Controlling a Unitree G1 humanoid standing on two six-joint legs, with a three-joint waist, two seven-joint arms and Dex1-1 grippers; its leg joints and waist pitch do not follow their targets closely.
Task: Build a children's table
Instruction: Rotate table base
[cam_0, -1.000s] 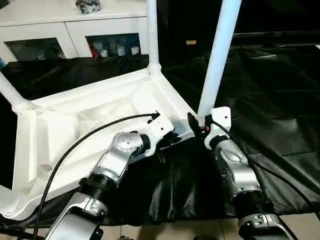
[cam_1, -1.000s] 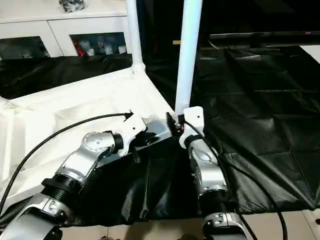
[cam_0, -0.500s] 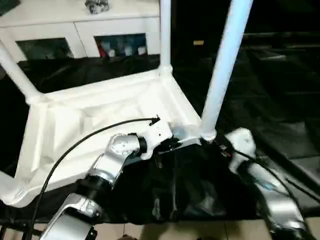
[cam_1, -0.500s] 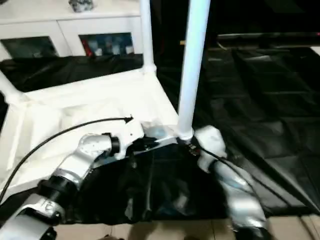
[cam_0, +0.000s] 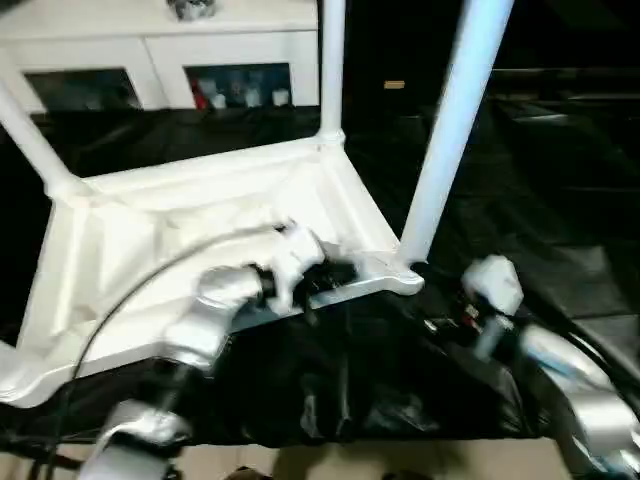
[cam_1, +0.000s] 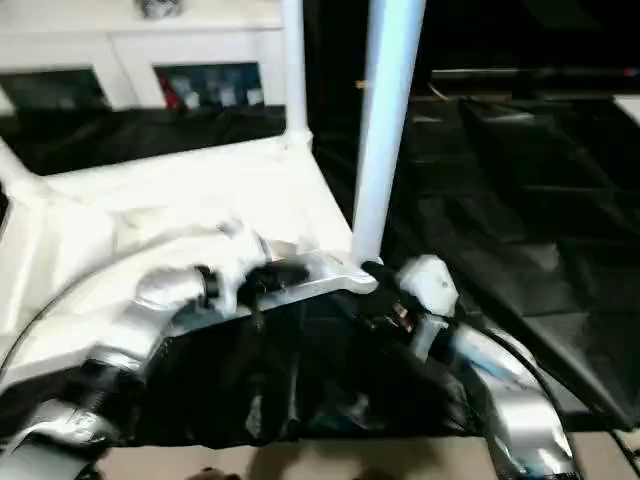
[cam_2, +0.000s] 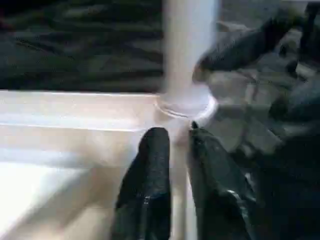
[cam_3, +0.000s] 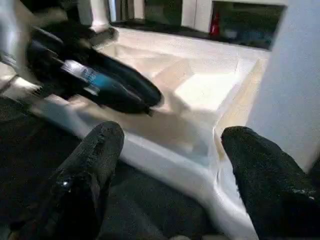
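Lying upside down on a black sheet (cam_0: 560, 190), the white tabletop (cam_0: 170, 240) shows its ribbed underside, with legs rising from its corner sockets. The nearest leg (cam_0: 450, 130) stands upright in the near right corner socket (cam_0: 400, 275); another leg (cam_0: 331, 65) rises from the far corner, and a third leg (cam_0: 30, 140) slants up at the far left. The left gripper (cam_2: 176, 147) sits at the tabletop's near rim just beside that near socket, its two black fingers (cam_2: 150, 170) a narrow gap apart above the rim's edge. The right gripper (cam_3: 170, 150) hovers just off the same corner, its fingers (cam_3: 95, 155) spread wide with the rim and the leg's base ahead of them, touching neither. Behind the sheet stands a white cabinet (cam_0: 150, 50) with glass doors.
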